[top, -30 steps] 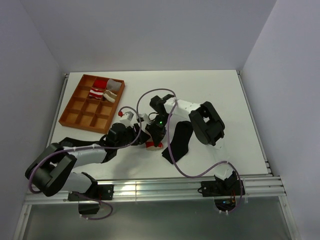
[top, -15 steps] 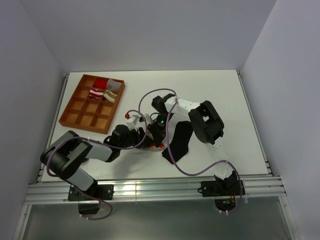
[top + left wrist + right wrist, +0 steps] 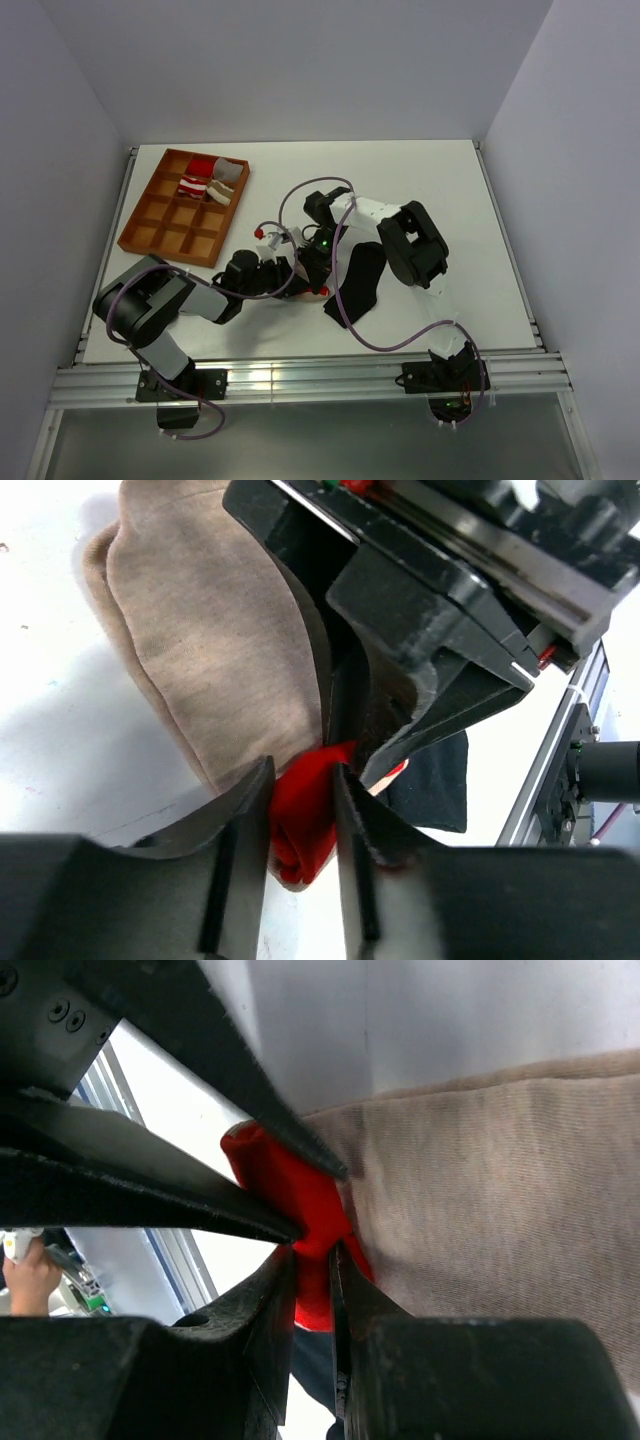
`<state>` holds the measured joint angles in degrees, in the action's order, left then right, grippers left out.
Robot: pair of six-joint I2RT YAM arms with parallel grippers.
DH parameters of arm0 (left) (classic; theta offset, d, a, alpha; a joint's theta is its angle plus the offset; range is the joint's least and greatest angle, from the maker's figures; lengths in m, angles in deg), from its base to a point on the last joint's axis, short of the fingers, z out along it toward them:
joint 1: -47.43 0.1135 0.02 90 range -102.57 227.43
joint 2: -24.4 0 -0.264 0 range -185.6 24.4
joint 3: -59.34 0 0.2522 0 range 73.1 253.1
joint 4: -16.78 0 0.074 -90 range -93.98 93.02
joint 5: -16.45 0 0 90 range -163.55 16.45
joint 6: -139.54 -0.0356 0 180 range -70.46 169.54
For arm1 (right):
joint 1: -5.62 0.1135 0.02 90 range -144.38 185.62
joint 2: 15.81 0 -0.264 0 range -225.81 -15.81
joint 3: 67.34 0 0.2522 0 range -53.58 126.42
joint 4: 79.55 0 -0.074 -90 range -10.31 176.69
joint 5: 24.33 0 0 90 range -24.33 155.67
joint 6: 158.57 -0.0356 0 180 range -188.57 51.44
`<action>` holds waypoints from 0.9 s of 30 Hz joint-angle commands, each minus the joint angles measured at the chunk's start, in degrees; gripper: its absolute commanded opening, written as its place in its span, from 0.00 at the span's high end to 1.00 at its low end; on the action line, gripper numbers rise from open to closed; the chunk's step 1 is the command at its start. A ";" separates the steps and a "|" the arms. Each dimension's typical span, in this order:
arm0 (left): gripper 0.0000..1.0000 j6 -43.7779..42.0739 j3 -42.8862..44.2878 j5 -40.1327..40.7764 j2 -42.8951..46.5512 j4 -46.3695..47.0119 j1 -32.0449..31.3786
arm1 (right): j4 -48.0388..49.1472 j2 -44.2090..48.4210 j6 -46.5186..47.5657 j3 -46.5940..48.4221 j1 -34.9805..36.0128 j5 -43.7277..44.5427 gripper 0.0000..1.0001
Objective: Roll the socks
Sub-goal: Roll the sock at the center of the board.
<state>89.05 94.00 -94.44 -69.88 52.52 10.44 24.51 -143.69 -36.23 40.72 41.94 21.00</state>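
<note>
Left arm (image 3: 190,298) has folded inward from 8 o'clock; the left end effector (image 3: 300,780) has shifted toward 3 o'clock, now hiding most of the sock's red toe (image 3: 300,848).

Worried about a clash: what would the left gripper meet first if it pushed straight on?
Its fingers clamp the red tip of the tan knit sock; straight on, the left gripper would likely strike the black right gripper, close ahead.
</note>
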 commanded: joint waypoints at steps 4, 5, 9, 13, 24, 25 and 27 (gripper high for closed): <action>0.82 -0.22 2.12 -1.36 -1.61 -2.38 -0.71 | 6.27 0.69 -2.28 -1.22 -0.72 6.60 0.76; 0.85 -0.22 2.47 -0.22 -1.70 -3.43 -0.89 | 6.97 1.04 -2.28 -1.66 -0.72 6.69 0.73; 0.99 -0.13 5.10 3.39 -2.92 -11.15 -1.15 | 8.73 3.33 -3.07 -2.72 -0.72 7.84 0.53; 1.00 0.48 6.95 6.81 -3.72 -16.52 -1.33 | 10.31 6.22 -3.95 -3.95 -0.89 8.63 0.44; 1.00 2.59 9.77 10.43 -6.09 -21.46 -1.33 | 11.81 14.22 -5.00 -8.52 -4.14 7.75 0.38; 1.00 2.59 9.85 10.60 -6.35 -21.46 -1.33 | 11.90 15.45 -5.09 -9.48 -4.50 7.40 0.38; 1.00 2.68 10.47 10.43 -6.53 -22.33 -1.33 | 11.99 16.77 -5.09 -10.54 -5.55 7.22 0.38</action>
<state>92.76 104.52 -87.53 -73.90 39.23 9.35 34.87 -132.32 -41.85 31.21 37.83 28.44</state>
